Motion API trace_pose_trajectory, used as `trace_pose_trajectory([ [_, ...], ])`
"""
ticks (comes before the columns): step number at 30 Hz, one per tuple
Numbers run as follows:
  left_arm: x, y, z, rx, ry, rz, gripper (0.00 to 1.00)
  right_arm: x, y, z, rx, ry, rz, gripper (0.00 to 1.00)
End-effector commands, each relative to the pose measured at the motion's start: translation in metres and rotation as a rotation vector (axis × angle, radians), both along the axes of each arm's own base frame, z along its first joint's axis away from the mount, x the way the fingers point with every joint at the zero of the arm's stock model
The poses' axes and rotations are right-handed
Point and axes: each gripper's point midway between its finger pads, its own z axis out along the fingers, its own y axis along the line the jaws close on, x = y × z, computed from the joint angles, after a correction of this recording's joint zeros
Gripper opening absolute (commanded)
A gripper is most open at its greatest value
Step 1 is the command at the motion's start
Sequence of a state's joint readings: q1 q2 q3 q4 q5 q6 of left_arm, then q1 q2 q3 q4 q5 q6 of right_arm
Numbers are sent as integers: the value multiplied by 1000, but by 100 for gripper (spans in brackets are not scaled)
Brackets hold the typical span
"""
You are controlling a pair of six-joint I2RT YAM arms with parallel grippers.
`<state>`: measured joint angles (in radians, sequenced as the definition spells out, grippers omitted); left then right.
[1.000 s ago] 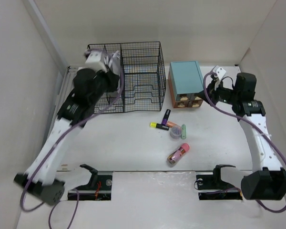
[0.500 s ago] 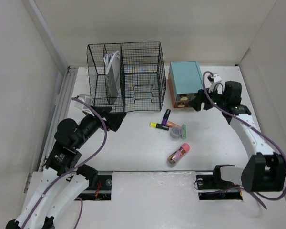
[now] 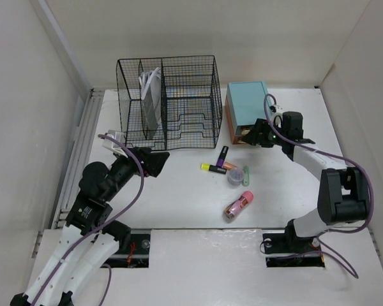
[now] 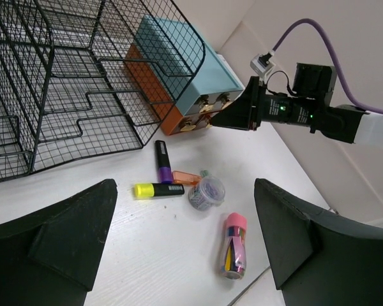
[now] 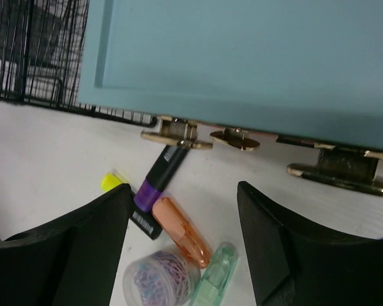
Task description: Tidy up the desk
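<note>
Over the white desk (image 3: pixel 179 191), my left gripper (image 3: pixel 154 160) stands open and empty, high, in front of the black wire organizer (image 3: pixel 169 102). Between its fingers the left wrist view shows a yellow highlighter (image 4: pixel 157 190), a purple highlighter (image 4: pixel 163 162), a jar of paper clips (image 4: pixel 206 192) and a pink-capped tube (image 4: pixel 233 245). My right gripper (image 3: pixel 252 135) is open and empty at the front of the teal drawer box (image 3: pixel 247 105), just short of its brass handles (image 5: pixel 235 139). An orange capsule (image 5: pixel 182 231) and a green one (image 5: pixel 216 277) lie below it.
A white and grey bundle (image 3: pixel 150 95) stands upright in the organizer's left compartment. White walls close in the left, right and back. The loose items cluster at mid-desk, between the two arms.
My left arm has pulled back and down from the organizer, leaving the white bundle inside, and its jaws opened. My right gripper swung left to the drawer box's front and opened.
</note>
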<state>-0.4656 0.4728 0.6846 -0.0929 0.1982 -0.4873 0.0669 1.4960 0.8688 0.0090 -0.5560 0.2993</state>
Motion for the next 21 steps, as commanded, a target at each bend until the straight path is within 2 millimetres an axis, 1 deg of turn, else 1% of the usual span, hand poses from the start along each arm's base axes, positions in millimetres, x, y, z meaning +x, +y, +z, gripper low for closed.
trace_pose_trajectory([
  [1, -2, 1, 21, -40, -71, 3, 86, 30, 4, 26, 64, -96, -70, 72],
  [2, -2, 1, 21, -40, -71, 3, 86, 31, 5, 29, 79, -98, -78, 74],
  [3, -2, 1, 21, -40, -71, 3, 86, 34, 5, 26, 88, -91, -84, 74],
  [4, -2, 1, 21, -40, -71, 3, 86, 36, 11, 28, 98, -103, -75, 74],
  [5, -2, 1, 21, -40, -71, 3, 86, 41, 10, 34, 104, -120, -91, 74],
  [6, -1, 2, 21, -40, -71, 12, 86, 42, 13, 36, 115, -123, -100, 74],
  [8, -1, 2, 21, -40, -71, 12, 86, 48, 13, 36, 110, -136, -127, 74],
  [9, -1, 2, 21, -40, -71, 12, 86, 49, 16, 38, 118, -137, -135, 74],
  [10, -1, 2, 21, -40, -71, 12, 86, 50, 15, 33, 120, -122, -151, 74],
  [11, -1, 2, 21, -40, -71, 12, 86, 53, 15, 35, 117, -132, -172, 72],
  [12, -1, 2, 21, -40, -71, 12, 86, 56, 14, 37, 121, -144, -189, 70],
  [13, -1, 2, 21, -48, -66, 12, 86, 57, 17, 40, 130, -147, -196, 69],
  [14, -1, 2, 21, -48, -66, 12, 86, 59, 12, 30, 118, -128, -233, 68],
  [15, -1, 2, 21, -48, -66, 12, 86, 62, 15, 37, 121, -160, -233, 65],
  [16, -1, 2, 21, -48, -66, 12, 86, 61, 13, 32, 120, -148, -250, 62],
  [17, -1, 2, 21, -48, -66, 12, 86, 62, 11, 31, 115, -150, -261, 60],
  [18, -1, 2, 21, -48, -66, 12, 86, 62, 11, 31, 115, -150, -261, 56],
  [19, -1, 2, 19, -44, -58, 12, 86, 62, 11, 35, 118, -158, -261, 49],
  [20, -1, 2, 19, -44, -58, 12, 86, 59, 11, 31, 115, -148, -261, 45],
  [21, -1, 2, 19, -44, -58, 12, 86, 56, 10, 31, 115, -150, -261, 41],
])
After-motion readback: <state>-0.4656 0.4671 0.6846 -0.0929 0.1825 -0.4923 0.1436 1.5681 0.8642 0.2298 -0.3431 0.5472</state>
